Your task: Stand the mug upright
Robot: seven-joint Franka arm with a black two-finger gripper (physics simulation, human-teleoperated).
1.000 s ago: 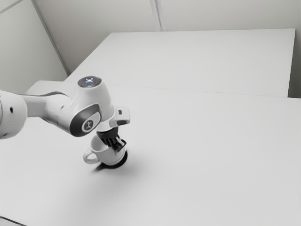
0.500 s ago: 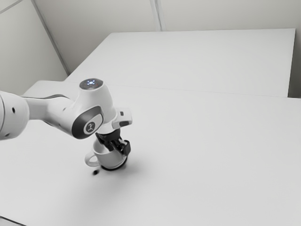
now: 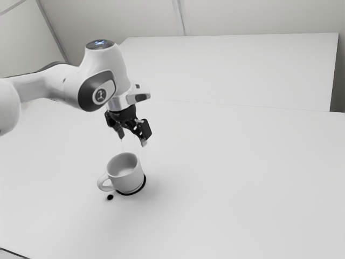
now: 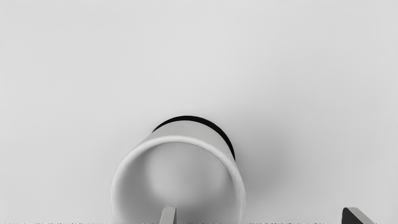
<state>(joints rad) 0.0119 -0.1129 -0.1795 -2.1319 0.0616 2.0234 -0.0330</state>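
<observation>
- Clock directions here are going by the exterior view, with 12 pointing to its top edge.
- So the mug is standing upright on the table, mouth facing up and base down.
- Its handle is sticking out toward about 8 o'clock.
- A black crescent is hugging the bottom of the mug, running from roughly 3 round to 6 o'clock.
- A little black spot is sitting on the table at about 7 o'clock from the mug, just beside it.
- The gripper is hanging at about 12 o'clock from the mug, up above it and not touching it.
- Hand's spread, btw: in the wrist view one finger is showing over the mug's mouth, and the other finger is showing past the rim, well apart from the first.
- The arm is coming in from around 9 o'clock.
</observation>
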